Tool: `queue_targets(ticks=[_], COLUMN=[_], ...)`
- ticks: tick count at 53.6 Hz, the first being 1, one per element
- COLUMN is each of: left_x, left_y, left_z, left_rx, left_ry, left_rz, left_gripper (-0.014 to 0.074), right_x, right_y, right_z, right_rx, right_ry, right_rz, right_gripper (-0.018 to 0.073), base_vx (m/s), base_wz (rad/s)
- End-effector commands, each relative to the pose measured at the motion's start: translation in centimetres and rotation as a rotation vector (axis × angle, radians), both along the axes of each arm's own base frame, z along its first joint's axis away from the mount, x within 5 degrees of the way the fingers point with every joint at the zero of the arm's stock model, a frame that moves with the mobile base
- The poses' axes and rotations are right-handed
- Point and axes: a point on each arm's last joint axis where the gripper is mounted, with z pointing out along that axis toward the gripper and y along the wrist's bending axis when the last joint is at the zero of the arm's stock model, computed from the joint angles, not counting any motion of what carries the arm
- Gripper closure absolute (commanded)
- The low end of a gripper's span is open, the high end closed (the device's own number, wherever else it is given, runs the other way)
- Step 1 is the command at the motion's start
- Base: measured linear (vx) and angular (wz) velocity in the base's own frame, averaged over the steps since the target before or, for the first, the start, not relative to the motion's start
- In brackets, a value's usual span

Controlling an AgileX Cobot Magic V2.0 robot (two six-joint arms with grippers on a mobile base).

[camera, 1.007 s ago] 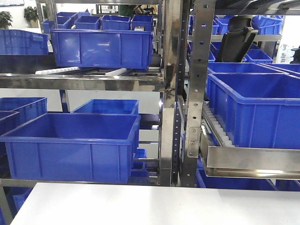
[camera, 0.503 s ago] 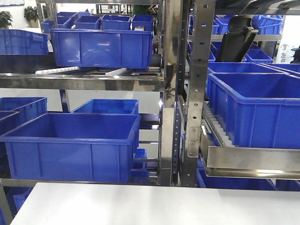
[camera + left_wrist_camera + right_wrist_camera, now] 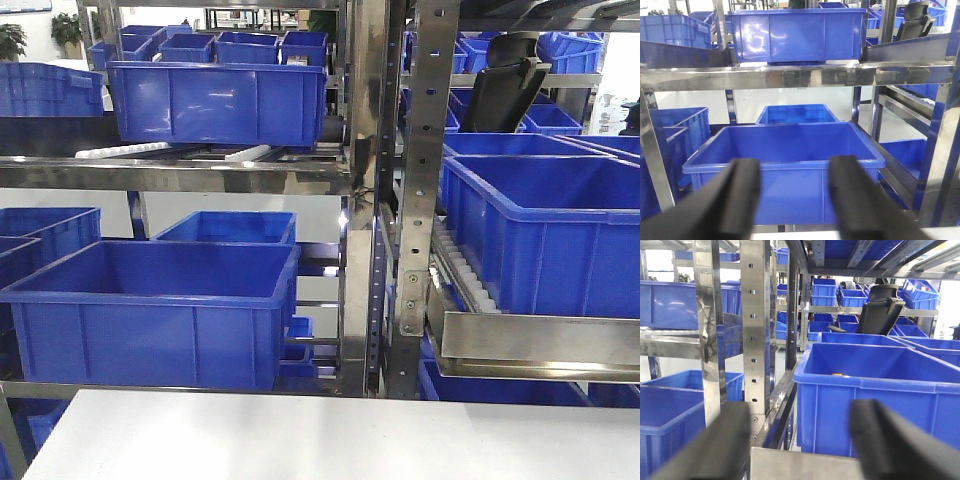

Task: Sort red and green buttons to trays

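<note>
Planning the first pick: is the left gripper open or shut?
Open. In the left wrist view the left gripper's black fingers stand apart, blue crate visible between them, nothing held.

Bright, even light; glare on steel rack (image 3: 362, 200); left claw (image 3: 795, 165) and right claw (image 3: 802, 410) blurred.

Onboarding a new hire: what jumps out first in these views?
Deep blue crates dominate, packed on every level of a shiny steel rack behind the white table. In the wrist views the left gripper and right gripper stand open and empty, facing the crates. No buttons or trays show anywhere.
</note>
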Motion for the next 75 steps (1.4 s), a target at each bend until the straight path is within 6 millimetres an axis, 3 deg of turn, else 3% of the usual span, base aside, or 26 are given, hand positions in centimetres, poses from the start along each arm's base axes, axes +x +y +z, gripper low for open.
queue_targets(ticks=[1, 8, 14, 22, 30, 33, 38, 46, 59, 75], left_x=[-0.3, -0.4, -0.3, -0.3, -0.3, -0.3, -0.3, -0.3, -0.3, -0.3], left_y=[0.1, 0.1, 0.1, 0.1, 0.0, 0.0, 0.0, 0.0, 0.0, 0.0], left_z=[2.1, 2.1, 2.1, 1.9, 1.7, 1.7, 1.7, 1.7, 1.7, 1.7], left_rx=[-0.018, -0.018, -0.018, -0.017, -0.015, -0.015, -0.017, -0.016, -0.015, -0.015], left_ry=[-0.119, -0.12, -0.119, -0.106, -0.085, -0.085, -0.083, -0.081, -0.08, -0.08], left_rz=[0.012, 0.013, 0.013, 0.01, 0.006, 0.006, 0.006, 0.005, 0.005, 0.005], left_gripper=[-0.0001, -0.0036, -0.002, 0.0021, 0.0052, 0.0059, 0.0063, 0.0063, 0.0063, 0.0063], right_x=[-0.5, -0.8, 0.2, 1.2, -1.4, -2.6, -1.3, -0.1, 0.7, 2.4], right_y=[-0.1, -0.1, -0.1, 0.2, 0.5, 0.5, 0.7, 1.7, 1.7, 1.7], right_z=[2.3, 2.7, 0.5, -8.7, -19.6, -22.0, -23.6, -25.0, -28.0, -29.3], right_rx=[0.002, 0.068, 0.015, 0.012, 0.128, 0.131, 0.134, 0.137, 0.132, 0.047], right_ry=[-0.153, -0.196, -0.166, -0.079, 0.105, 0.146, 0.247, 0.243, 0.352, 0.383], right_rz=[-0.004, 0.003, -0.001, 0.021, 0.055, 0.06, 0.078, 0.183, 0.172, 0.18], right_gripper=[-0.0122, -0.0168, -0.0154, -0.0103, -0.0036, -0.0017, 0.001, 0.0029, 0.0032, 0.0032], base_vx=[0.0, 0.0, 0.0, 0.0, 0.0, 0.0, 0.0, 0.0, 0.0, 0.0], base_wz=[0.0, 0.0, 0.0, 0.0, 0.0, 0.0, 0.0, 0.0, 0.0, 0.0])
